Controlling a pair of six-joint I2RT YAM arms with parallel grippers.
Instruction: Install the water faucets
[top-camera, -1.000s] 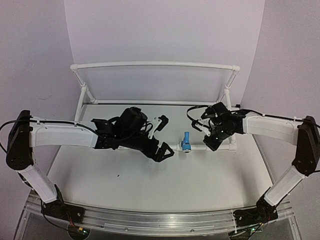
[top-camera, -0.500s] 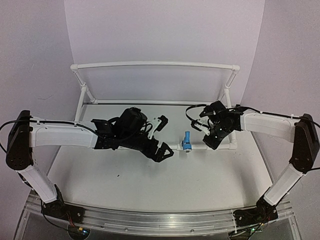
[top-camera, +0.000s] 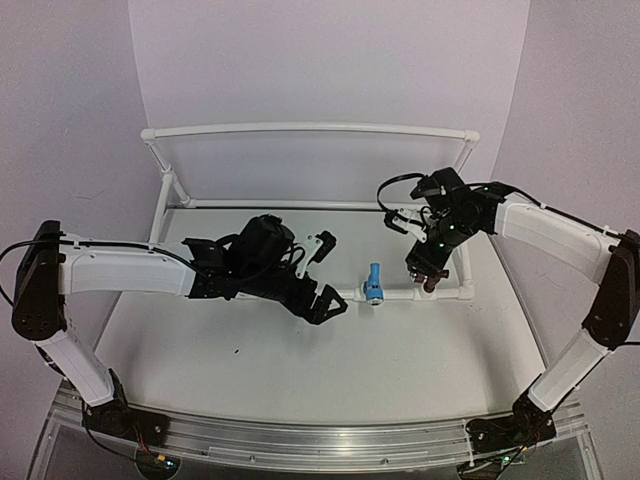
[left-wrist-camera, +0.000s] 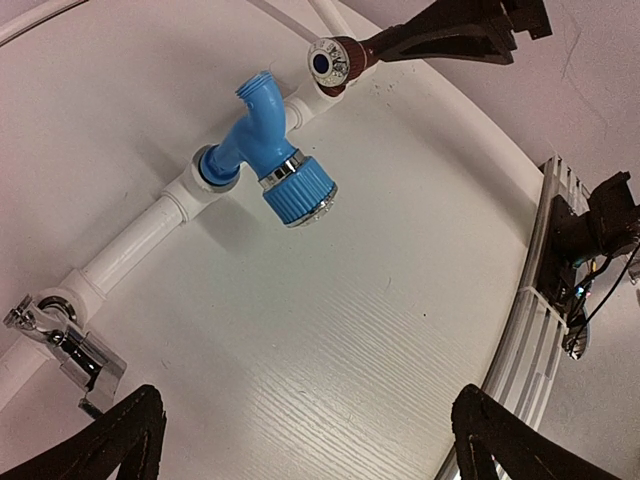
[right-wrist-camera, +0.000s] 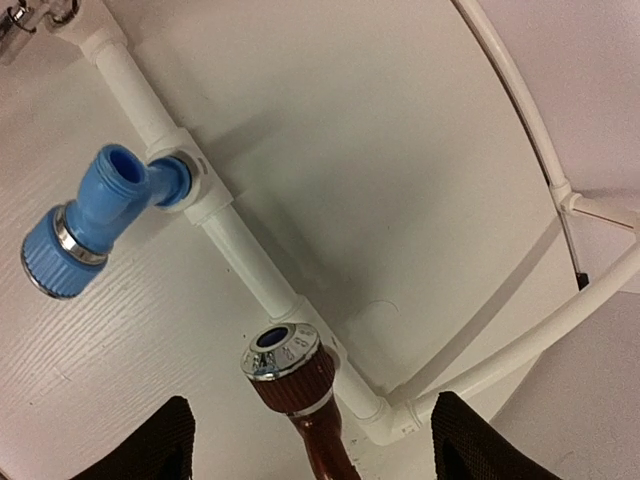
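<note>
The left gripper is hovering over the white table, just off the white pipe rail. Its jaws are spreading fully and holding nothing, probably parked clear of the work. Along the rail, the grey metal faucet is sitting at the left socket. The light blue faucet is sitting in the middle tee. The red-brown faucet is standing in the socket beside the corner elbow. The right gripper is straddling it, fingers wide apart and touching nothing, which suggests the faucet is holding there unaided.
</note>
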